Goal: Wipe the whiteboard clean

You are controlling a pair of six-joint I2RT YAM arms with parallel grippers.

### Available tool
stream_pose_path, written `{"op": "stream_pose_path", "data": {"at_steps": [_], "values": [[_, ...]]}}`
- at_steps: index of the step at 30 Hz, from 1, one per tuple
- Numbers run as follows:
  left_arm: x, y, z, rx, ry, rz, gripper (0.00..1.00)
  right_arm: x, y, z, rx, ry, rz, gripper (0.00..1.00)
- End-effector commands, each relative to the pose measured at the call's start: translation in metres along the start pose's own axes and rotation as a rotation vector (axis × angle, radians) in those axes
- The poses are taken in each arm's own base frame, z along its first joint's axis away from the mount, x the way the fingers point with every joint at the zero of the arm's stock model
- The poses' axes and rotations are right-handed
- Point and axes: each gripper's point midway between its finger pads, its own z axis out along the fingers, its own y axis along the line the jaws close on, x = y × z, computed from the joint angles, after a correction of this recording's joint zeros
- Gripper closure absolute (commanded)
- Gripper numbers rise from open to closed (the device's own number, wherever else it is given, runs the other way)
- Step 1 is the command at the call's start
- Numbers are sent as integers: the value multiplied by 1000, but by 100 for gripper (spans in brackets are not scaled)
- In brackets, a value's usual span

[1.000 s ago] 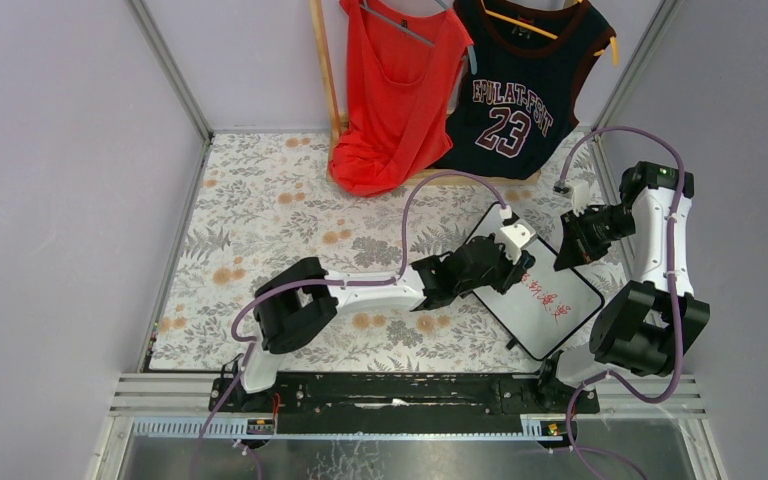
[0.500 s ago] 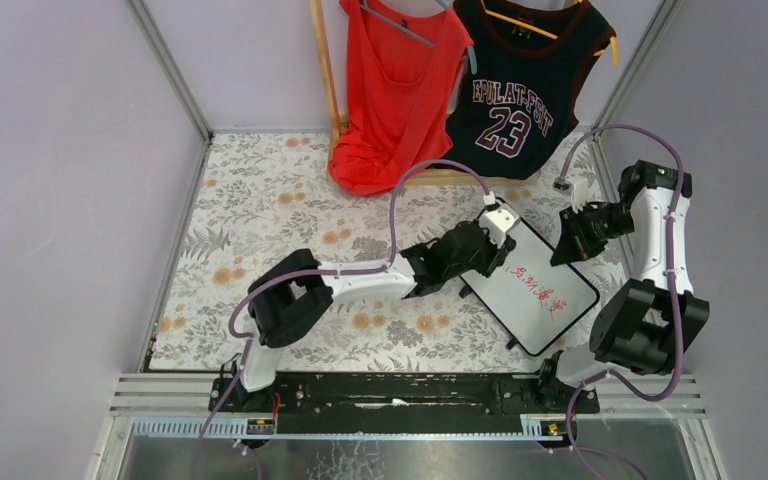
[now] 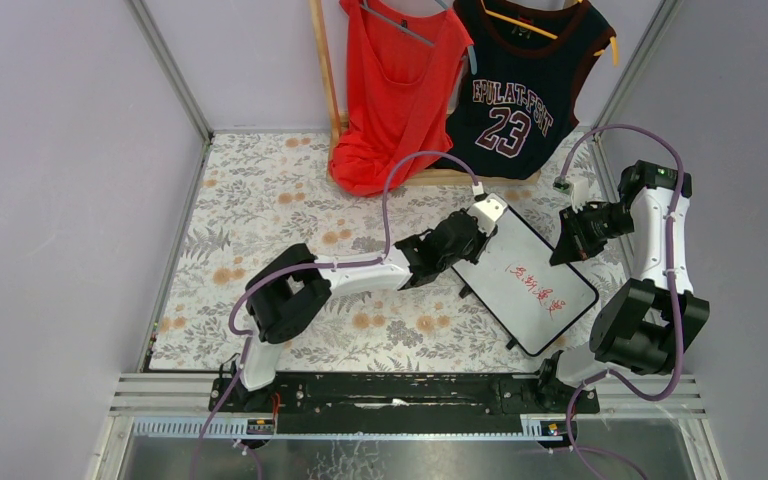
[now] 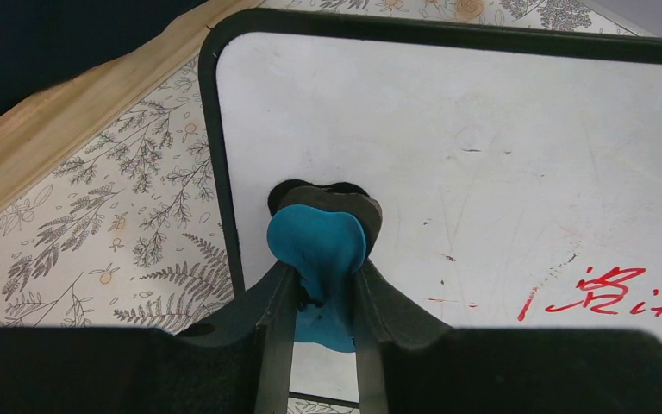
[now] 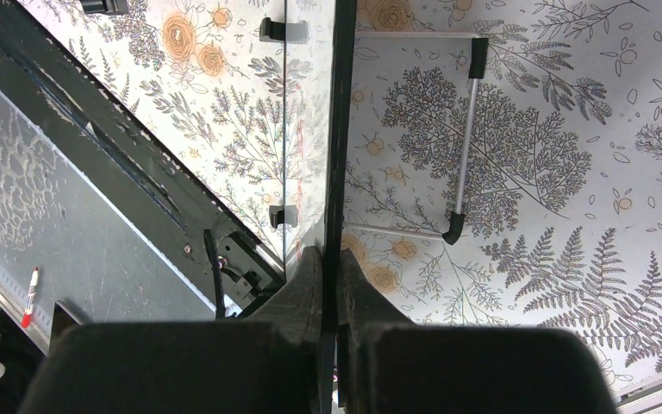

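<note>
Over on the right half of the flowered tablecloth (image 3: 260, 200), watching the whiteboard (image 3: 520, 270) sitting slantwise between the two arms, one corner pointing toward the hanging clothes, another toward the near rail. Seeing the left gripper (image 4: 321, 259) reaching in from the left and squeezing a blue eraser (image 4: 315, 246) between its fingers (image 4: 254, 315), closed tight on it. Pressing that eraser onto the white surface right beside the black frame, close to a rounded corner, at the far end of the board in the overhead view. Spotting red handwriting (image 4: 608, 289) sitting off to the eraser's right in the wrist view, apart from it, and running across the middle of the board from above. Catching a few faint grey scuffs on the white between eraser and writing. Switching to the right gripper (image 5: 327, 259): clamping the board's thin black edge, fingers pinched together on the frame, viewing the board edge-on. Noticing a slim metal stand (image 5: 464, 138) with black tips just to the right of that edge, over the fern print. Taking in the wooden rack base (image 4: 60, 129) just beyond the board's corner, plus a red top (image 3: 395, 90) and a dark number 23 jersey (image 3: 520, 90) hanging behind.
</note>
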Motion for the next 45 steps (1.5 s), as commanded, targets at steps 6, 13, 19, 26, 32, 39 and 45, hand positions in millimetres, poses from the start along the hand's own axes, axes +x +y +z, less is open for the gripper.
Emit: {"op": "stream_pose_path", "data": {"at_steps": [6,13,19,26,32,39,45], "values": [[20,-24,-8,39,42,-6,100,17,5,2,-13,83,-49,100],[6,-103,-23,182,2,2,100,18,5,2,-14,85,-49,100],[-1,-131,-28,223,-9,5,100,19,5,1,-7,90,-52,100],[13,-83,-23,116,15,37,100,20,6,3,-16,91,-50,100],[23,-26,-14,20,50,18,100,19,6,2,-12,89,-54,100],[33,33,-8,-104,89,25,100,22,8,3,-11,95,-61,100],[38,45,-4,-140,104,41,100,24,8,4,-16,98,-60,100]]}}
